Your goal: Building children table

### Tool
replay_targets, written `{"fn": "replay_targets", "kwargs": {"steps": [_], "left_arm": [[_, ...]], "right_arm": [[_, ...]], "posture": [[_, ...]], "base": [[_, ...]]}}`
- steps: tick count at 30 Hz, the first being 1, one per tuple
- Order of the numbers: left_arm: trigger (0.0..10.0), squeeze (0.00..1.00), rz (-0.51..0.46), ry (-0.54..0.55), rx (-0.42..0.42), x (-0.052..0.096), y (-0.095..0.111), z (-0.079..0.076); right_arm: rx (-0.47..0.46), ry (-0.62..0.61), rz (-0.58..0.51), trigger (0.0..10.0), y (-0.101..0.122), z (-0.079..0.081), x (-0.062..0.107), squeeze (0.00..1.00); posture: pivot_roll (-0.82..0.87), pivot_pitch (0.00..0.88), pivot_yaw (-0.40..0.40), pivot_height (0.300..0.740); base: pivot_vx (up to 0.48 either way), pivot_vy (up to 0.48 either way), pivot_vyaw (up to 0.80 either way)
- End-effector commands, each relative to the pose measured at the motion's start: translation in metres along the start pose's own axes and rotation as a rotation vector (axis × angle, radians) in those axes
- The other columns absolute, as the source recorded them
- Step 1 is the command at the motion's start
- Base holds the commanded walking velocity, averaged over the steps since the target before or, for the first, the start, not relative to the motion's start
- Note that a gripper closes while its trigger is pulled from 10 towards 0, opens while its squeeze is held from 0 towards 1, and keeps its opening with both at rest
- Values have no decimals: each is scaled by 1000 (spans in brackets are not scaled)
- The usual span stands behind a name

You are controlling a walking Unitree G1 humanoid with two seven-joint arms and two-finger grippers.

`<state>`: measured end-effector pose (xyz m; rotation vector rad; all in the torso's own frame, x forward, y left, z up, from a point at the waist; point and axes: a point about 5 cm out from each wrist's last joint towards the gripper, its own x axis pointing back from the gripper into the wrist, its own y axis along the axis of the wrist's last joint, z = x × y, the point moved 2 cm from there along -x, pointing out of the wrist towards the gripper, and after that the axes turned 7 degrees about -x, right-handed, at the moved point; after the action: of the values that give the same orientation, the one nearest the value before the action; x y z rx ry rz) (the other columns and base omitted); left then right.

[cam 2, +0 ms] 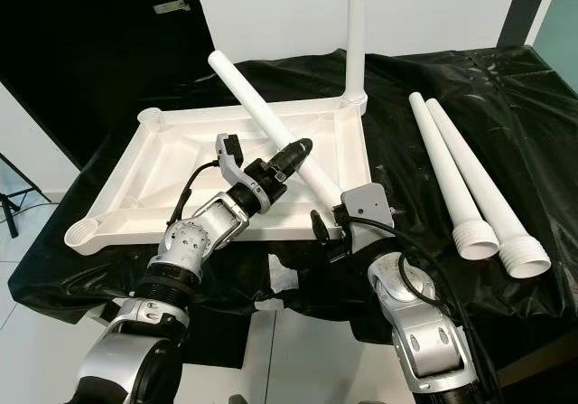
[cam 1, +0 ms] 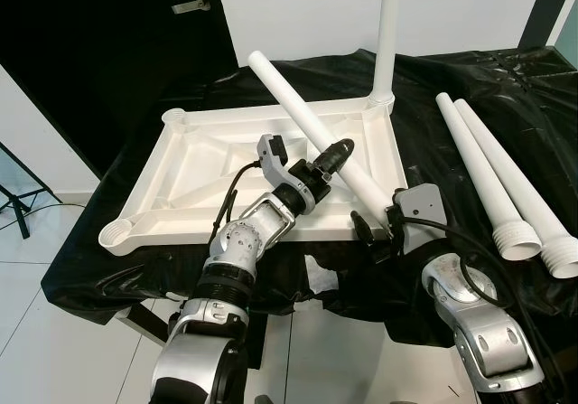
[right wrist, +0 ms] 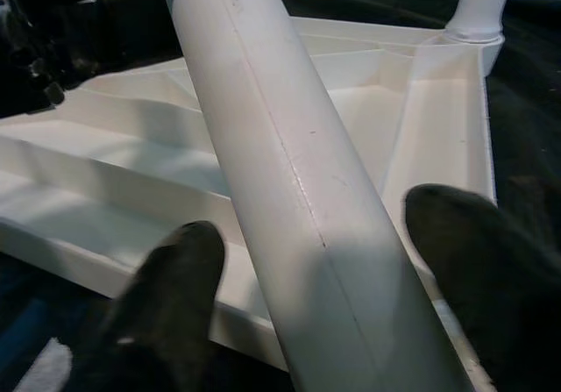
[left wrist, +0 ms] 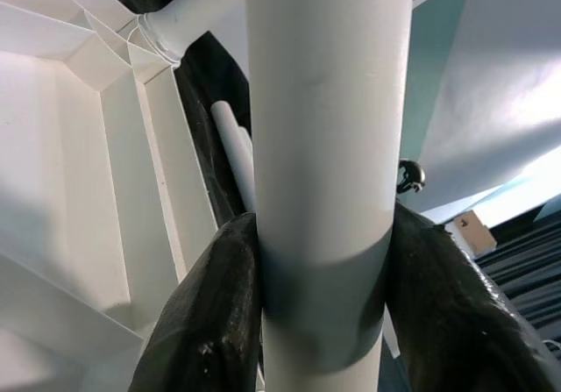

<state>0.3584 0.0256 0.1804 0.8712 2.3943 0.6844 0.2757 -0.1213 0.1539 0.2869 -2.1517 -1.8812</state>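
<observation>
Bench (cam 1: 506, 106) draped in black sheet. One white tabletop (cam 1: 208, 164), upside down, ribs showing, on bench's left half. Legs counted: four. One upright leg (cam 1: 389, 33) seated in tabletop's far right corner socket. One slanted leg (cam 1: 298, 115) lying diagonally across the tabletop. Left gripper (cam 1: 336, 155) fingers clamped tight on slanted leg at mid-length; pads (left wrist: 219, 304) press both sides. Right gripper (right wrist: 324, 269) at near right corner, fingers spread either side of the same leg's lower end, not touching. Two loose legs (cam 1: 492, 173) side by side on bench at right, flared ends nearest.
</observation>
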Motion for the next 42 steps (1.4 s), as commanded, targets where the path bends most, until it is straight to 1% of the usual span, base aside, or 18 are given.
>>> {"fn": "replay_targets", "kwargs": {"steps": [1, 7, 12, 13, 14, 15, 17, 18, 20, 22, 23, 24, 25, 26, 28, 33, 36, 42], "left_arm": [[0, 0, -155, -486, 3, 2, 29, -49], [0, 0, -208, -550, 21, 2, 46, -65], [0, 0, -208, -560, 12, 2, 48, -68], [1490, 0, -195, -555, -7, 2, 45, -67], [1490, 0, -185, -551, -20, 2, 44, -67], [10000, 0, -179, -546, -30, 2, 42, -65], [10000, 0, -179, -546, -30, 2, 42, -65], [10000, 1000, -174, -533, -33, 2, 40, -64], [10000, 1000, -172, -521, -34, 2, 39, -62], [10000, 1000, -175, -453, -77, -2, 37, -56], [10000, 1000, -175, -453, -77, -2, 37, -56], [10000, 1000, -183, -419, -89, -4, 38, -54], [10000, 0, -190, -398, -90, -5, 39, -52], [10000, 0, -190, -398, -90, -5, 39, -52], [10000, 0, -198, -387, -86, -6, 42, -51], [10000, 0, -199, -389, -95, -5, 44, -53], [10000, 0, -200, -387, -95, -5, 44, -52], [10000, 0, -210, -379, -95, -6, 44, -51]], "right_arm": [[-29, 57, 74, 0, -16, 9, -2, 0], [-37, 65, 85, 0, -16, 9, -4, 0], [-47, 54, 86, 0, -15, 7, -5, 0], [-45, 40, 83, 0, -14, 5, -6, 0], [-43, 30, 81, 0, -13, 4, -6, 0], [-35, 18, 76, 0, -13, 3, -6, 0], [-35, 18, 76, 0, -13, 3, -6, 0], [-29, 2, 68, 0, -12, 2, -7, 0], [18, -28, 46, 0, -8, 1, -7, 0], [133, -71, 12, 0, -3, 0, -9, 0], [133, -71, 12, 0, -3, 0, -9, 0], [192, -92, -9, 0, 0, 0, -10, 0], [251, -112, -31, 0, 3, 0, -10, 0], [251, -112, -31, 0, 3, 0, -10, 0], [325, -141, -60, 0, 8, 0, -12, 0], [551, -200, -160, 0, 22, -1, -14, 0], [562, -211, -177, 0, 23, -1, -14, 0], [674, -218, -218, 0, 13, 3, -14, 0]], "posture": [[-231, 0, 116, 740], [-222, 0, 115, 740], [-220, 0, 118, 740], [-221, 0, 122, 740], [-221, 0, 122, 740], [-221, 0, 123, 740], [-221, 0, 123, 740], [-222, 0, 125, 740], [-222, 0, 125, 740], [-223, 0, 125, 740], [-223, 0, 125, 740], [-222, 0, 126, 740], [-220, 0, 125, 740], [-220, 0, 125, 740], [-216, 0, 125, 740], [-214, 0, 125, 740], [-215, 0, 123, 740], [-213, 0, 121, 740]], "base": [[0, 0, 0], [0, 0, 0], [0, 0, 0], [0, 0, 0], [0, 0, 0], [0, 0, 0], [0, 0, 0], [0, 0, 0], [0, 0, 0], [0, 0, 0], [0, 0, 0], [0, 0, 0], [0, 0, 0], [0, 0, 0], [0, 0, 0], [0, 0, 0], [0, 0, 0], [0, 0, 0]]}}
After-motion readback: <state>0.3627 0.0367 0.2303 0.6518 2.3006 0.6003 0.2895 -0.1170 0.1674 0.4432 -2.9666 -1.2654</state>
